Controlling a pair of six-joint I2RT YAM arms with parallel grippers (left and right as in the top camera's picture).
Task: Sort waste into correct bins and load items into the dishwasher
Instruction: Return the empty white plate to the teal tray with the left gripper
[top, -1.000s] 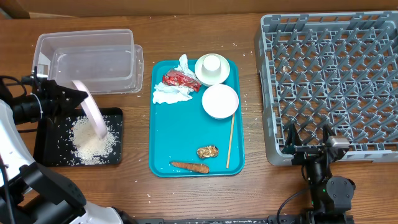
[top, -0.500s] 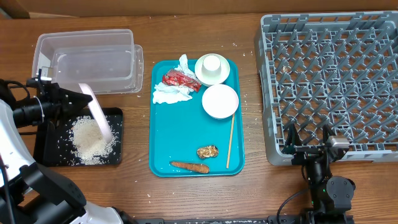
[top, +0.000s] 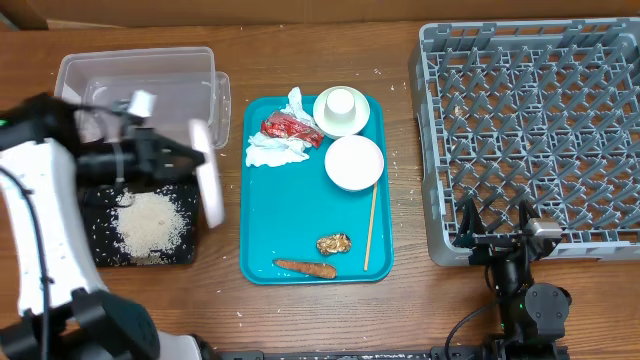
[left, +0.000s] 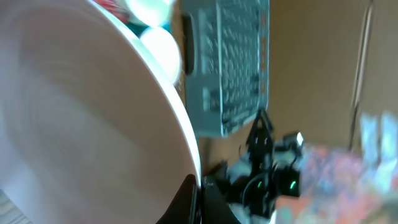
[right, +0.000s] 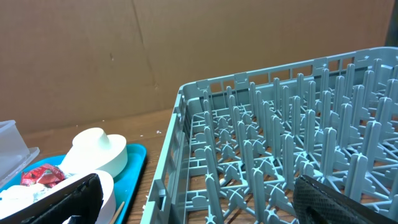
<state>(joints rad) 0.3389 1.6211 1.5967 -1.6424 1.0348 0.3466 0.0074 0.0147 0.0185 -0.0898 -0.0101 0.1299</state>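
A: What lies to the left of the teal tray (top: 300, 215)?

B: Far to its left and at the back is the clear tub (top: 140, 95). In front of the tub is the black tray (top: 100, 250), with a heap of rice (top: 150, 222) in it. Some grains lie also on the table (top: 220, 300) around it.

A: And the large plate (top: 207, 185)?

B: It is in the air just left of the teal tray, standing on its edge. The left fingers (left: 202, 205) are pressed on its rim and pinch it.

A: What is on the teal tray itself?

B: At its back left are the crumpled napkins (top: 275, 150) and the red wrapper (top: 290, 127) on them. At its back right the small cup (top: 342, 100) sits in one small bowl (top: 342, 122). The second bowl (top: 354, 162) is just in front. Along its right side lies the wooden stick (top: 371, 228). Near its front edge are the brown food bit (top: 334, 243) and the carrot stick (top: 306, 268).

A: And to the right of the teal tray?

B: The grey dish rack (top: 530, 130) is there, apart from the tray. The right fingers (right: 62, 199) are spread wide at the rack's front edge and hold nothing.
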